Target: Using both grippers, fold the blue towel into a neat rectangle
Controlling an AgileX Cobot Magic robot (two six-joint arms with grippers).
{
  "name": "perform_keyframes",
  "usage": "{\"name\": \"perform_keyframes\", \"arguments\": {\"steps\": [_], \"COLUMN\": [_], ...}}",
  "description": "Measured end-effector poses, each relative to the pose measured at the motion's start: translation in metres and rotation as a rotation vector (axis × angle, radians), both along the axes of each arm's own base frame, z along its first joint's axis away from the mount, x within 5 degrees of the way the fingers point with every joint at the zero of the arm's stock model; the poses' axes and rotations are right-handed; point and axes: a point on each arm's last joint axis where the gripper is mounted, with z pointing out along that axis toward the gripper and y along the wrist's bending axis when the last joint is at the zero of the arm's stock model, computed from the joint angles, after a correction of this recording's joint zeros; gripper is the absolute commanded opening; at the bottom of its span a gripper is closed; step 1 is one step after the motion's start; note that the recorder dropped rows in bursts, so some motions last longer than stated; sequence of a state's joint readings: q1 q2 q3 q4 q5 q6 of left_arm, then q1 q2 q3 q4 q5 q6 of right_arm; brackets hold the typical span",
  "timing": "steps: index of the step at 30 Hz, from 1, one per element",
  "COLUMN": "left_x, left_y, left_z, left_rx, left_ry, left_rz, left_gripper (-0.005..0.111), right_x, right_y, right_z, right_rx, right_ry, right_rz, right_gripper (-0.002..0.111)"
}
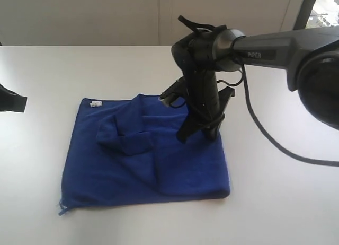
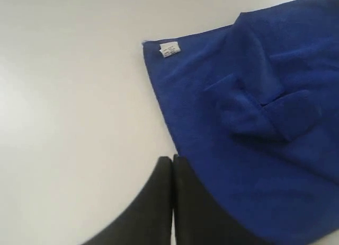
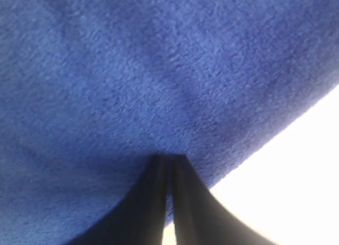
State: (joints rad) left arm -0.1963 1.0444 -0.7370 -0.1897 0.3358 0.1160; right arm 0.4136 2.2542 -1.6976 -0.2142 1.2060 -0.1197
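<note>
Read the clock with 12 at the far side of the table (image 1: 275, 202) and the centre on the blue towel (image 1: 180, 171), which lies mostly flat and a little wider from 9 to 3 than from 6 to 12. Nearest you is the hem along 6, with the thread tail (image 1: 61, 208) sticking out at the 7 o'clock corner. In from there, a crumpled fold (image 1: 130, 141) bunches up just left of centre, so this is not yet a clean layer. Farther back, at about 2 o'clock, your right gripper (image 1: 197, 136) stands nearly upright on the cloth close to its right edge. The wrist camera shows its jaws drawn almost together with the tips sunk in the pile, so it looks clenched on a pinch of towel. How much it has caught you cannot tell. At the far left, around 10 to 11, sits the white label (image 1: 96, 103) on that corner. Your left gripper (image 2: 172, 161) is clenched on nothing, out at 9 to 10 over bare table and clear of the towel. The right arm is therefore the one in place, and any fold it pulls would likely run from 2 toward 8, across that crumple.
</note>
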Motion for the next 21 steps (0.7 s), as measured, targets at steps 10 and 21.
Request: {"name": "perform_keyframes", "arguments": {"steps": [10,21], "left_x": [0.000,0.000], "left_y": [0.000,0.000], "left_z": [0.000,0.000], "left_rx": [0.000,0.000], "left_ry": [0.000,-0.002], "left_rz": [0.000,0.001], "left_gripper": [0.000,0.000], "right_x": [-0.007,-0.018], "right_y": [-0.052,-0.067], "right_z": [-0.008,-0.004], "right_rx": [-0.038,-0.091], "right_ry": [0.070,0.089], "right_rz": [-0.099,-0.089], "right_gripper": [0.005,0.005]}}
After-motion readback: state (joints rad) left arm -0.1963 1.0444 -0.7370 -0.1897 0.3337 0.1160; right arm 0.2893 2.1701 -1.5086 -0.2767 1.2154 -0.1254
